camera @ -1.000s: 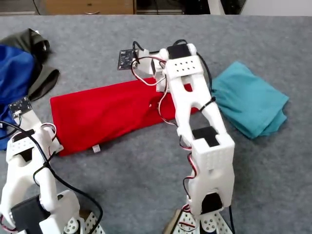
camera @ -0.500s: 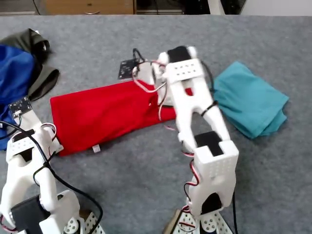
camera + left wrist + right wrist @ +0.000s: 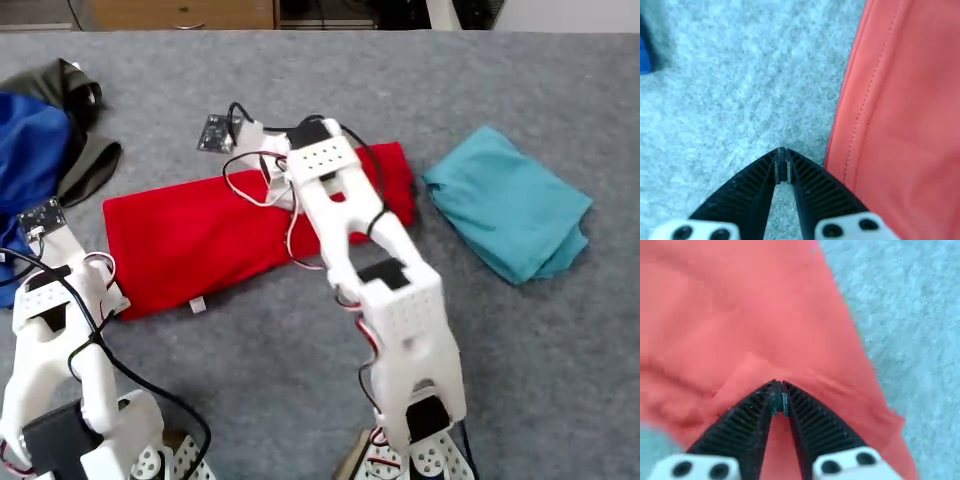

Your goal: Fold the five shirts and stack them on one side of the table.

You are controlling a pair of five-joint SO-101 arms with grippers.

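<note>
the red shirt (image 3: pixel 200 240) lies spread flat across the middle of the grey table (image 3: pixel 300 80). the right gripper (image 3: pixel 778 401) hangs over its upper edge, fingers pressed together with the tips at the cloth and nothing between them. the left gripper (image 3: pixel 783 170) is also pressed together and holds nothing, low over bare table just beside the shirt's left hem. a folded teal shirt (image 3: pixel 510 210) sits near the red one's right end. a blue shirt (image 3: pixel 25 150) and a dark olive shirt (image 3: pixel 85 150) lie bunched at the far left.
</note>
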